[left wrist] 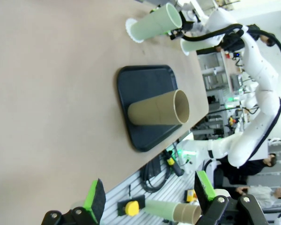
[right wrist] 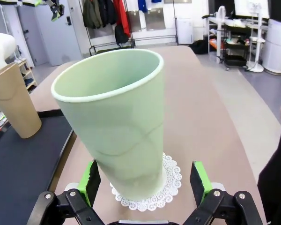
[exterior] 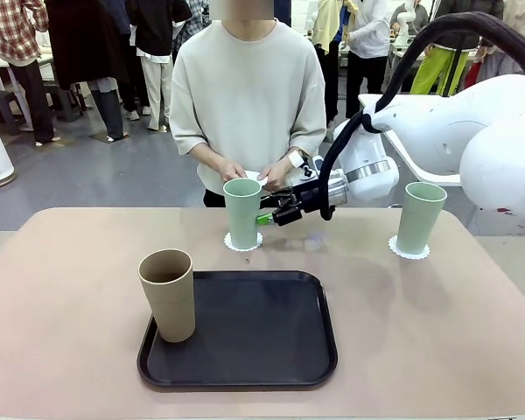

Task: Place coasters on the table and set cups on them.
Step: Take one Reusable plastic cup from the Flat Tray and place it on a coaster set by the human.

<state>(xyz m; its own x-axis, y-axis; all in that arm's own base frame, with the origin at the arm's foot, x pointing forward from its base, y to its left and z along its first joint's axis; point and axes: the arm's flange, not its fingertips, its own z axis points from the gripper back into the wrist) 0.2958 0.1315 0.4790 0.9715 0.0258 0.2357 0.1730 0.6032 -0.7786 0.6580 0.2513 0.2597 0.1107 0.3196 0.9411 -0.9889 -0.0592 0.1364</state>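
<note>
A mint green cup (exterior: 242,213) stands upright on a lacy white coaster (exterior: 243,243) near the table's (exterior: 437,332) far edge. My right gripper (exterior: 267,218) is open right beside it. In the right wrist view this cup (right wrist: 117,122) and its coaster (right wrist: 152,197) sit between the spread green pads (right wrist: 200,180) of the right gripper (right wrist: 144,187), with a gap on one side. A second mint cup (exterior: 420,217) stands on its coaster (exterior: 409,251) at the far right. The tan cup (exterior: 168,294) stands on the black tray (exterior: 271,367). My left gripper (left wrist: 150,192) is open in the air, holding nothing.
The person stands at the far side with both hands near the middle cup, holding a small white piece (exterior: 255,178), seemingly a coaster. The tray lies in the table's near middle. Bare tabletop spreads to the left and right of it.
</note>
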